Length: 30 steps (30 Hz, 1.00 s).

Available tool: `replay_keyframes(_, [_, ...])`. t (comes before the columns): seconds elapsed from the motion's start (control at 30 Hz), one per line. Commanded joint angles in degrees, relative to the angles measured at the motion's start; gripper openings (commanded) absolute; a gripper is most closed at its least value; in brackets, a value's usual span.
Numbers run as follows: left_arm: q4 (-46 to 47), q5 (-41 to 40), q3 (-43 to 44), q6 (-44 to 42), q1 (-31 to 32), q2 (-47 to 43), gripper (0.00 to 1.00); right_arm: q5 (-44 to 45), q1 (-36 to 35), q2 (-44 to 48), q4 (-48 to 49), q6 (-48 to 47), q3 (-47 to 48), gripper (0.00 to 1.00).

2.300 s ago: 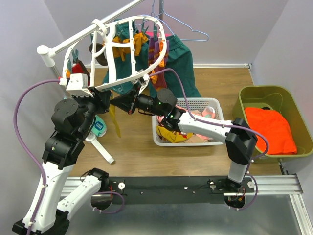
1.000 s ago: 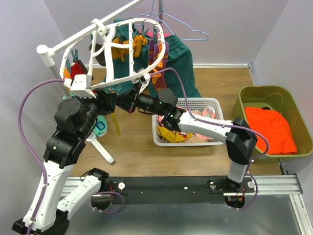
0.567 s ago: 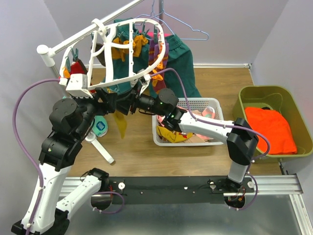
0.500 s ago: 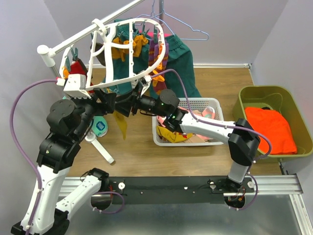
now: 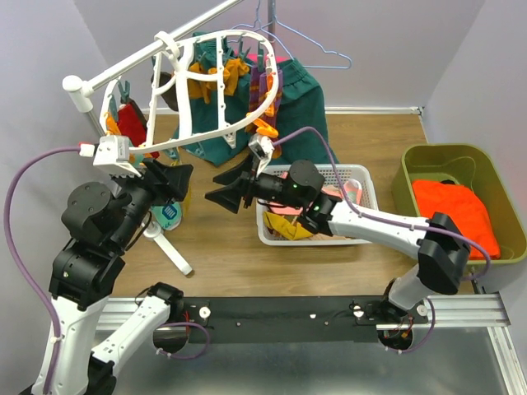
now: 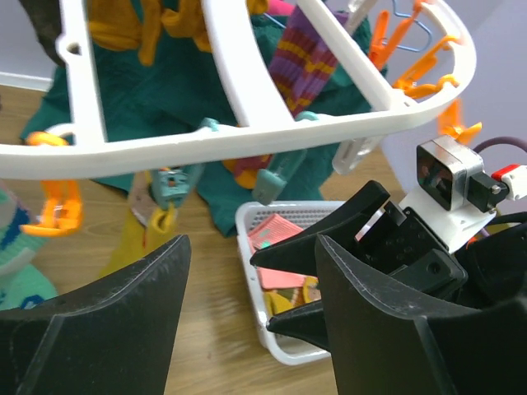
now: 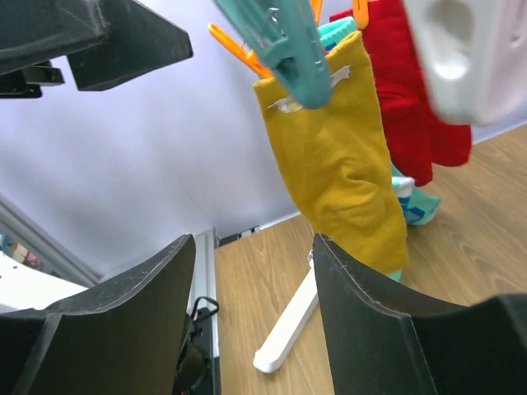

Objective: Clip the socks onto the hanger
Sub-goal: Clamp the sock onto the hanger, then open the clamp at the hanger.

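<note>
top view: the hanger (image 5: 198, 90), a white oval lattice, hangs tilted from a white rail (image 5: 140, 58) at about 11 o'clock over the wooden counter (image 5: 370, 136); orange and teal clips (image 5: 263, 127) dangle from its rim; a red sock (image 5: 132, 123) hangs at its 9 o'clock end and a maroon striped sock (image 5: 268, 82) at its 2 o'clock side; a dark green garment (image 5: 309, 95) and wire hangers (image 5: 309, 45) hang behind it at 12 o'clock.

the left claw (image 5: 171, 183) and right claw (image 5: 221, 188) sit below the hanger's near rim, tips pointed at each other, near but apart; both are spread, with nothing between the fingers.

a white mesh basket (image 5: 356, 174) at centre holds more socks (image 5: 292, 226); the right arm crosses over it and hides part of the contents; a green bin (image 5: 436, 156) at 3 o'clock holds an orange cloth (image 5: 453, 218).

left wrist view: the hanger's rim runs across above the spread fingers; the right claw and the basket lie beyond them.

right wrist view: a mustard sock (image 7: 333, 164) hangs from a teal clip (image 7: 280, 41) ahead of the spread fingers, just beside the red sock; a teal-and-white sock (image 7: 412, 204) shows below these; a white stand leg (image 7: 284, 329) rests on the counter; the left claw's fingers fill the 11 o'clock corner.
</note>
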State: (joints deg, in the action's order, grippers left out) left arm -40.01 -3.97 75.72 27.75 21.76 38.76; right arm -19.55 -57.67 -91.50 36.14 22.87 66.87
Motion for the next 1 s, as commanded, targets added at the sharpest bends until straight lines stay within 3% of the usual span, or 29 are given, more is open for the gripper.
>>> replay_keyframes(0.0, [1.86,6.95,-1.37,4.94,-0.05,0.52,0.70,2.67,-0.16,5.36,-3.53,-3.45,-4.02,0.67])
replay_keyframes(0.37, [2.22,-0.60,0.92,5.83,-0.05,3.86,0.62,5.14,-0.16,10.82,-5.29,-5.82,-9.74,0.68])
replay_keyframes(0.7, [3.88,-8.86,0.04,5.22,-0.05,4.30,0.56,1.63,-0.07,11.44,-3.10,-5.82,-9.83,0.68])
replay_keyframes(0.97, [6.08,-13.43,-1.72,4.16,0.04,3.60,0.43,-1.45,-0.16,10.21,-1.25,-5.21,-8.78,0.68])
